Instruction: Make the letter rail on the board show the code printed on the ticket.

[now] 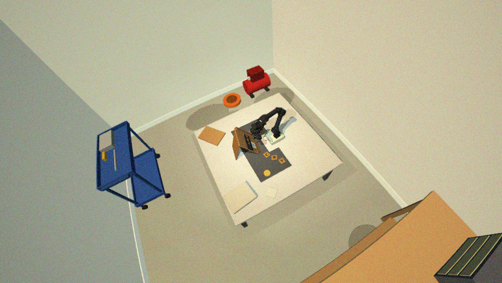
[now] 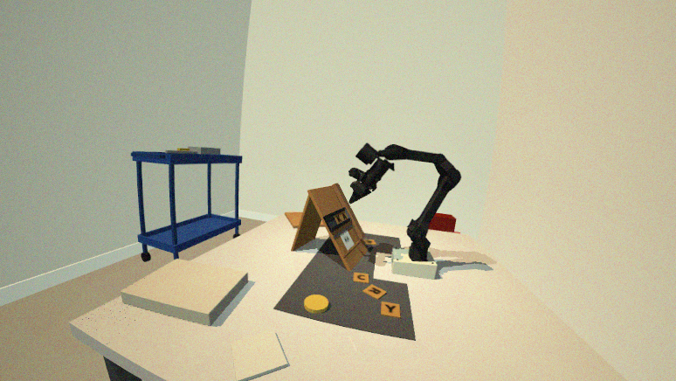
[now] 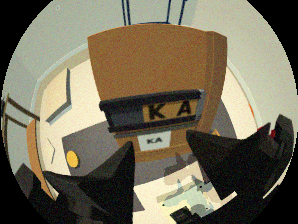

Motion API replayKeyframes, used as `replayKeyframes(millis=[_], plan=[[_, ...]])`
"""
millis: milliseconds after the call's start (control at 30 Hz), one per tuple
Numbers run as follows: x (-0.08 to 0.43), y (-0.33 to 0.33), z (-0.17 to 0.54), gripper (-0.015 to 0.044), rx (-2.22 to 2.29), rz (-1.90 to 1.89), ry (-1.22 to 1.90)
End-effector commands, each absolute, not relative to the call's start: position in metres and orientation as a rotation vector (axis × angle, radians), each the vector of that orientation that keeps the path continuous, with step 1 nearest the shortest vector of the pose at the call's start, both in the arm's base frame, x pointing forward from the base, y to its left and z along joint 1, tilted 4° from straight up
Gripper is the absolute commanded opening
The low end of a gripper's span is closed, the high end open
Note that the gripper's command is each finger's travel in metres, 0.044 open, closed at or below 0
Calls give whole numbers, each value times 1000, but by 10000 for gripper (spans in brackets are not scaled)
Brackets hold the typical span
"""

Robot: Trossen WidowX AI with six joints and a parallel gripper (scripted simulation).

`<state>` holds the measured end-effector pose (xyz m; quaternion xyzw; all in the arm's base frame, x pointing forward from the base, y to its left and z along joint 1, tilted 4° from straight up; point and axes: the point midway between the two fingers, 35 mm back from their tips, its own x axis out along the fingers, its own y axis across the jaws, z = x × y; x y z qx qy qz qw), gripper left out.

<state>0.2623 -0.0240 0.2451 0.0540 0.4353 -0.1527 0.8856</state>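
The tilted board carries the dark letter rail. In the wrist view, the K tile and A tile sit side by side in the rail, reading KA, with A by its right end. The rail's left part is bare. The ticket below reads KA. My gripper is open and empty, off the board's face. Tiles C, R and Y lie on the mat.
Another tile lies beyond the board's side, its letter unreadable. A yellow disc lies on the dark mat. A thick beige slab and a thin pale square lie near the counter's edge.
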Motion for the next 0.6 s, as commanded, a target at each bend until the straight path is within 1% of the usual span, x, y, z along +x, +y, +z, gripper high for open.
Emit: replayKeyframes(millis=[0,133,233,567], plan=[[238,-26,256,341,85,-325,792],[210,-30,270,440,74,-335,643],[194,-34,275,440,73,-342,558],[193,-34,275,440,73,-342,552]])
